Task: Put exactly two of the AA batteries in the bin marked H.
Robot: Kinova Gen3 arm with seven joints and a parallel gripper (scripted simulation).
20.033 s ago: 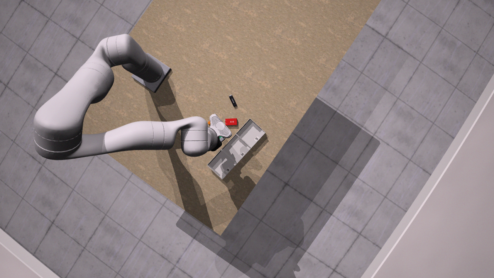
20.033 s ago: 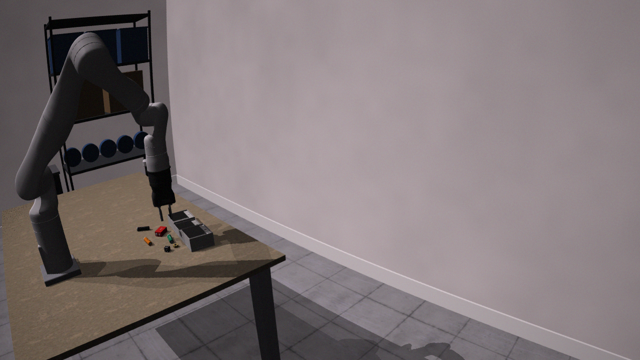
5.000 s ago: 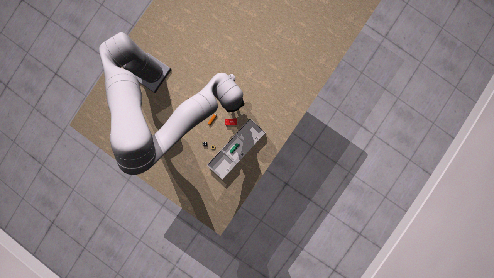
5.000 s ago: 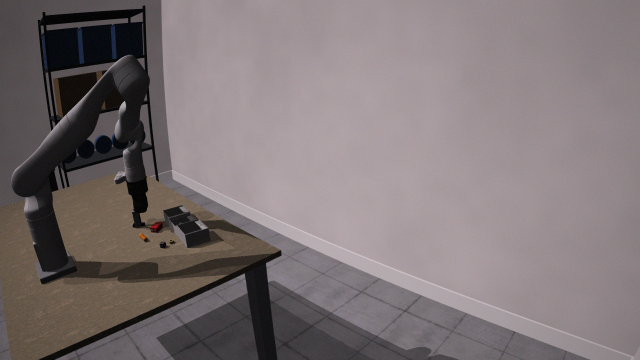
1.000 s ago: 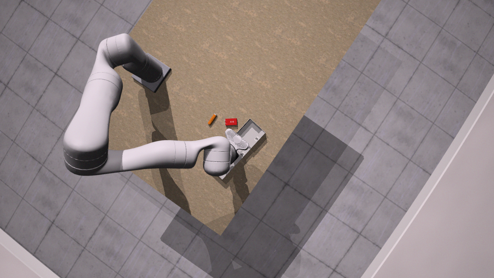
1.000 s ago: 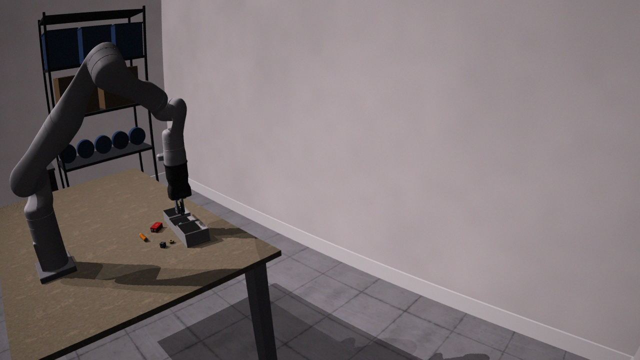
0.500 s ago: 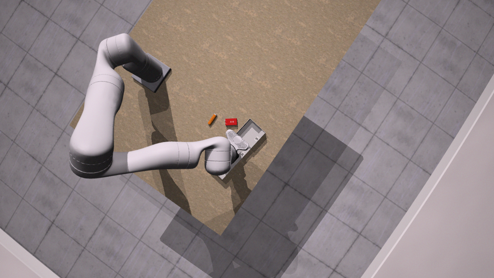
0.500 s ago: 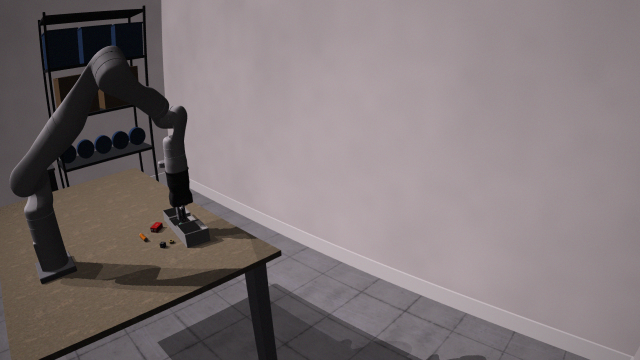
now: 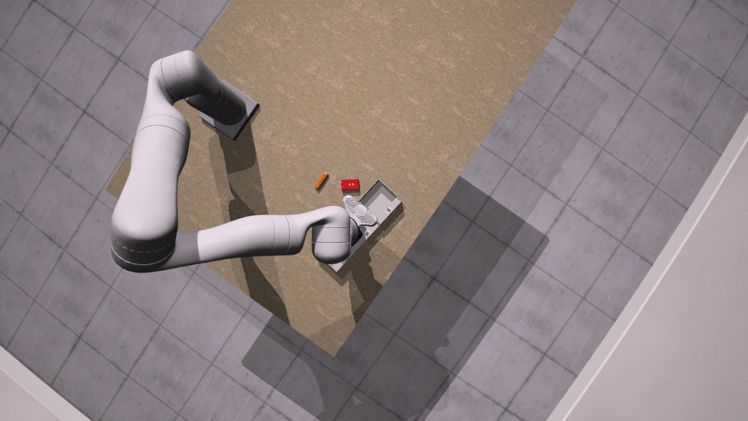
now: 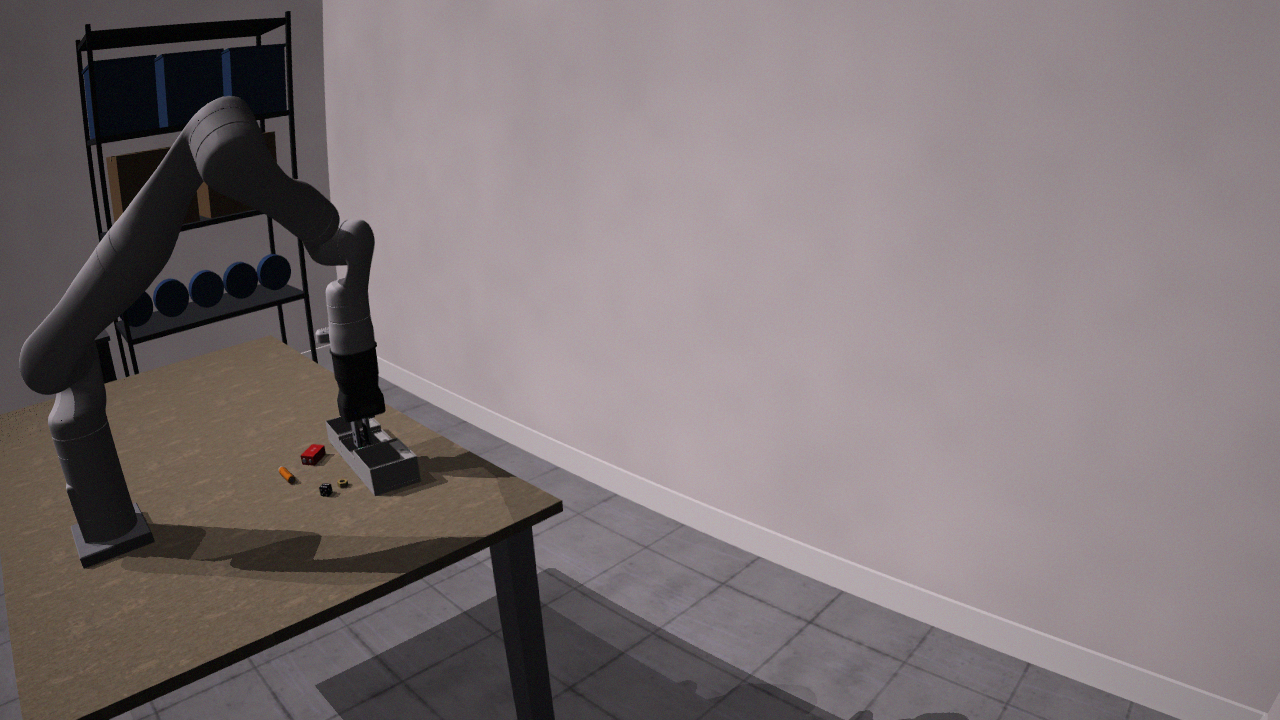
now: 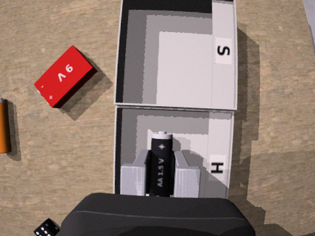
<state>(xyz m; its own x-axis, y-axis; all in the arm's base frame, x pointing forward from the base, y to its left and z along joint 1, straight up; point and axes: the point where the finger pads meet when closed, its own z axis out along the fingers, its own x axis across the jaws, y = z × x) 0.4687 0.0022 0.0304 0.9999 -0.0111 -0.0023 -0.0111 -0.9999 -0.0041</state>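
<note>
My gripper [image 11: 161, 165] [image 10: 360, 436] is shut on a black AA battery [image 11: 160, 157] and holds it level over the inside of the bin marked H [image 11: 218, 136]. The bin's floor under the fingers is hidden. The H bin is the middle one of a row of three grey bins. An orange AA battery [image 11: 4, 126] [image 9: 321, 180] [image 10: 285, 473] lies on the table to the left of the bins. In the top view the arm's wrist [image 9: 359, 209] covers the H bin.
The bin marked S [image 11: 224, 26] [image 9: 384, 196] adjoins the H bin and looks empty. A third bin [image 10: 393, 474] [image 9: 337, 265] is at the row's other end. A red 9V battery [image 11: 65, 75] [image 9: 349, 183] [image 10: 312, 453], a black die [image 11: 46, 230] [image 10: 325, 488] and a small yellow ring [image 10: 343, 483] lie beside the bins.
</note>
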